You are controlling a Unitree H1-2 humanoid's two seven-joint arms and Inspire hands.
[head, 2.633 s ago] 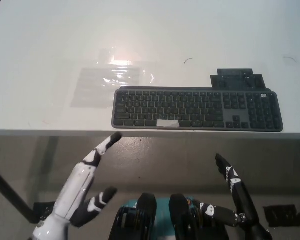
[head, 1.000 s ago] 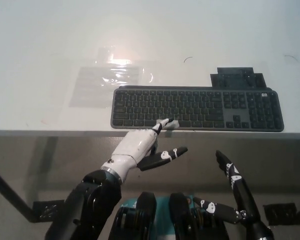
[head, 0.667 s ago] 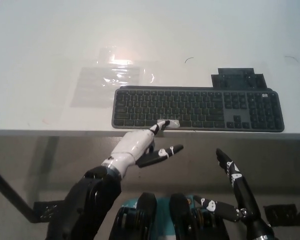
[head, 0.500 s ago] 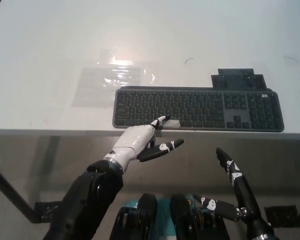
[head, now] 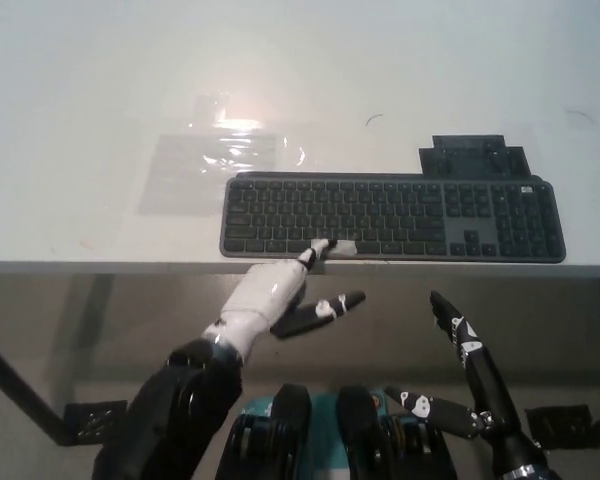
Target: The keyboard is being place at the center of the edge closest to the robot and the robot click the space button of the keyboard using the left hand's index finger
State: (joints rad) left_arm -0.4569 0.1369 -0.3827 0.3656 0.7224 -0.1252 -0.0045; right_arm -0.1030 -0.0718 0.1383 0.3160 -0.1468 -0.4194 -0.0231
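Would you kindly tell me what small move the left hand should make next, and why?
Probably a short press down: the left hand seems to rest its fingertip on the left end of the taped space bar of the keyboard. The right hand rests open below the table edge.

What I count on and under my table

One table (head: 100, 80). On it are one keyboard (head: 390, 217), one pale patch of tape (head: 342, 247) on its front row of keys, one black block (head: 470, 157) just behind it, one clear plastic sheet (head: 220, 165) and two small dark marks (head: 375, 120) on the white top. Two hands of mine are below the near edge: one white left hand (head: 270, 297) and one black right hand (head: 460, 370).
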